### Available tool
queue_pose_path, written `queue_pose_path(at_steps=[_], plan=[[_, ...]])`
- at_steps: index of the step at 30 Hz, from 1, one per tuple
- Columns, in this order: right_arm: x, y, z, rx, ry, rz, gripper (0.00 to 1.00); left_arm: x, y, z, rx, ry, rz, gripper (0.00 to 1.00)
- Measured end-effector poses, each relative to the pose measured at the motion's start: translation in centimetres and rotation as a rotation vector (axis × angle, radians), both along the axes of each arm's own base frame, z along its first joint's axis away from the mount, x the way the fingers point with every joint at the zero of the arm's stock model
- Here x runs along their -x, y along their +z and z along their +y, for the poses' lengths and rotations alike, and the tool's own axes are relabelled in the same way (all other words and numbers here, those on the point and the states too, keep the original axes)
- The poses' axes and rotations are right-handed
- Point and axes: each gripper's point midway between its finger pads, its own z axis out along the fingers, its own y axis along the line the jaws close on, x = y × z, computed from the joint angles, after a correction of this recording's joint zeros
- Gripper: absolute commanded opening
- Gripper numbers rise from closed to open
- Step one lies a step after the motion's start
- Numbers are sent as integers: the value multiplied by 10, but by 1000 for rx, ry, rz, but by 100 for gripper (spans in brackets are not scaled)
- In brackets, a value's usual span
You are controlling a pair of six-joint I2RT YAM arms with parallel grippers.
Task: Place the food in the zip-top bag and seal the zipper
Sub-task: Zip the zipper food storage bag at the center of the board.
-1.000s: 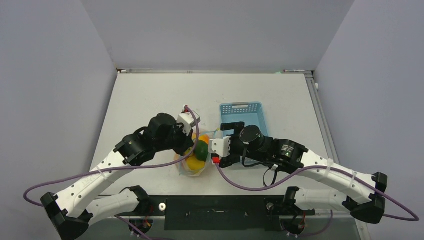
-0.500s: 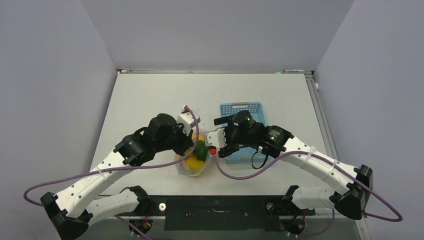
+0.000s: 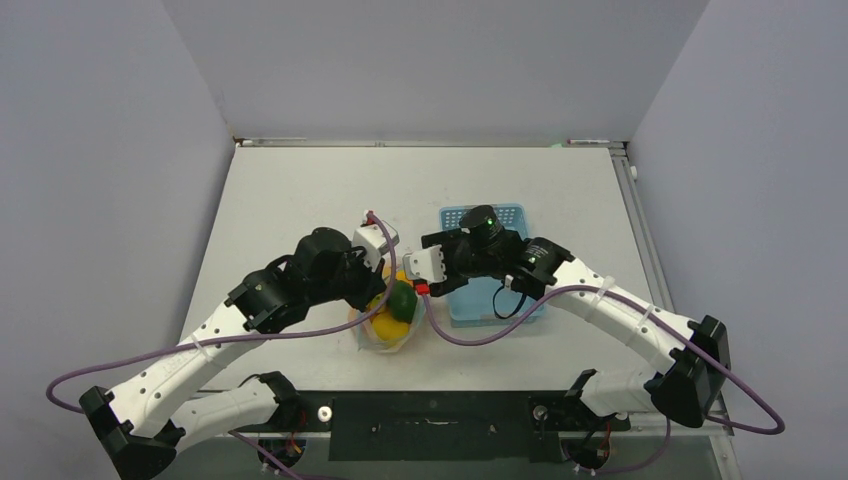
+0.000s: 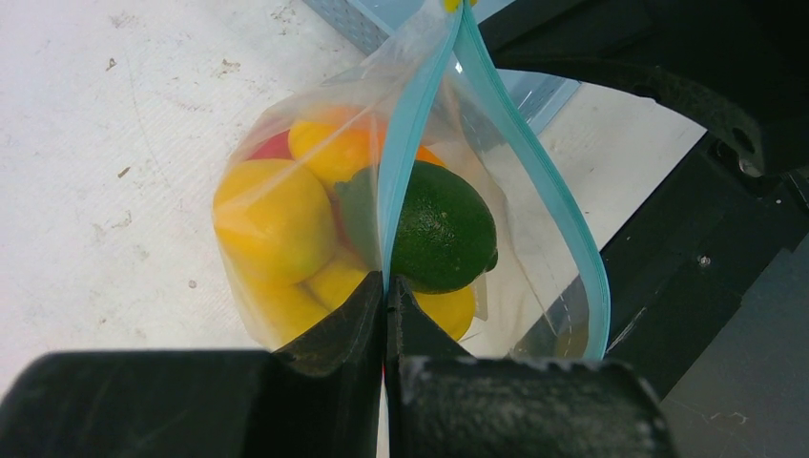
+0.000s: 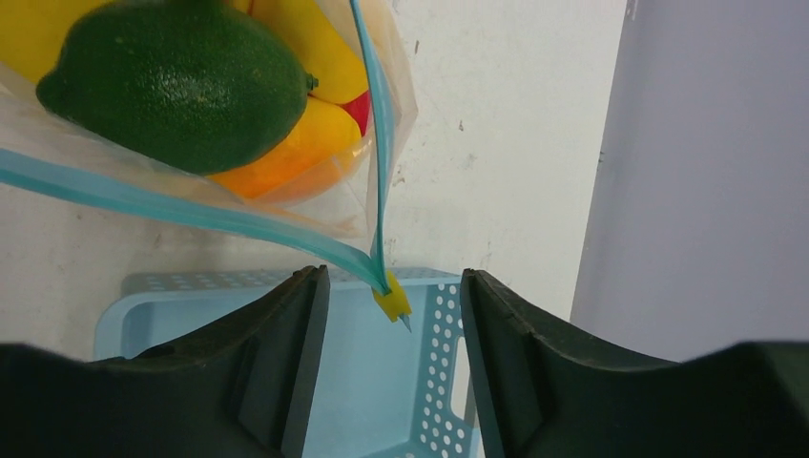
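The clear zip-top bag lies on the table between the arms, holding the food: a green lime, yellow lemons and orange fruit. Its teal zipper is parted into two strips, so the mouth stands open. My left gripper is shut on one end of the zipper. My right gripper is open, its fingers on either side of the zipper's other end, where a small yellow slider sits. The fingers do not touch it.
A light-blue lattice basket stands right of the bag, under my right arm; it also shows in the right wrist view. Purple cables loop near the front edge. Grey walls enclose the table.
My right arm has swung back and left over the basket, bringing its open gripper to the bag's far zipper end. The left arm and bag have stayed put.
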Motion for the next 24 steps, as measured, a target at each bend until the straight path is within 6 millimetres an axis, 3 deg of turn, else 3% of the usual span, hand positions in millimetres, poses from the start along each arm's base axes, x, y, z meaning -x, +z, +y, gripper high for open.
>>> queue_pose_path(at_steps=[2, 11, 15, 24], plan=[[1, 2, 3, -13, 13, 2, 34, 0, 0, 0, 0, 0, -1, 0], [-4, 6, 6, -54, 18, -4, 6, 0, 0, 0, 0, 1, -1, 0], [-3, 6, 7, -59, 21, 2, 5, 0, 0, 0, 0, 2, -1, 0], [13, 8, 11, -74, 33, 20, 5, -1, 9, 8, 13, 28, -41, 27]])
